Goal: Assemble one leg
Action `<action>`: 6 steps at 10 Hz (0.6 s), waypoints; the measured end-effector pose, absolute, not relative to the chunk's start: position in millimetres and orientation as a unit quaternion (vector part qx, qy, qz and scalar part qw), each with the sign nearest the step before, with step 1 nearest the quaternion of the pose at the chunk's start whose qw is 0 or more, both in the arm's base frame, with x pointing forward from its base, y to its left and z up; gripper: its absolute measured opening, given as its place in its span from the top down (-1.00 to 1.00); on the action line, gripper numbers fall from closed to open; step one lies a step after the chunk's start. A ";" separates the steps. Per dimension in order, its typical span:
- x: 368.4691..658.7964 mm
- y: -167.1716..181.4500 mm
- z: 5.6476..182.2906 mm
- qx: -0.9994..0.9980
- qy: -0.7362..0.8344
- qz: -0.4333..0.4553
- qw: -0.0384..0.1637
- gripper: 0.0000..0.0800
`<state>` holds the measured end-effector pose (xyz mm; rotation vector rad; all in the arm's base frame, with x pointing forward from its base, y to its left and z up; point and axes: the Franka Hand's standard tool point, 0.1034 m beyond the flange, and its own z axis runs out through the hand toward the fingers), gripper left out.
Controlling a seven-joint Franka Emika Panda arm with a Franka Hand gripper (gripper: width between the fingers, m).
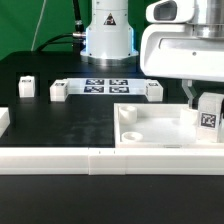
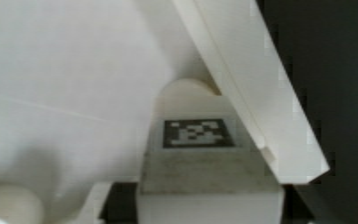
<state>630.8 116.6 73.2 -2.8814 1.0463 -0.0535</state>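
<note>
Exterior view: the gripper, fingers clamped on the leg, holds it upright over the right corner of the white tray-like piece. Three loose blocks and the marker board lie farther back. Wrist view: the leg's tag faces the camera.

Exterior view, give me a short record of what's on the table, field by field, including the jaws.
held part: leg with a black-and-white tag, between the jaws of the gripper
position: over the exterior view's right end of the white tray piece
loose blocks: three small white ones on the black table
marker board: flat, behind the tray
front edge: long white rails
</note>
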 end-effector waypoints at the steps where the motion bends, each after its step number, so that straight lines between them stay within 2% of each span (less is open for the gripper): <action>1: 630.9 116.0 73.3 -0.921 0.387 -0.015 0.041 0.27; 6: 630.5 115.3 73.1 -0.768 0.638 0.000 0.048 0.27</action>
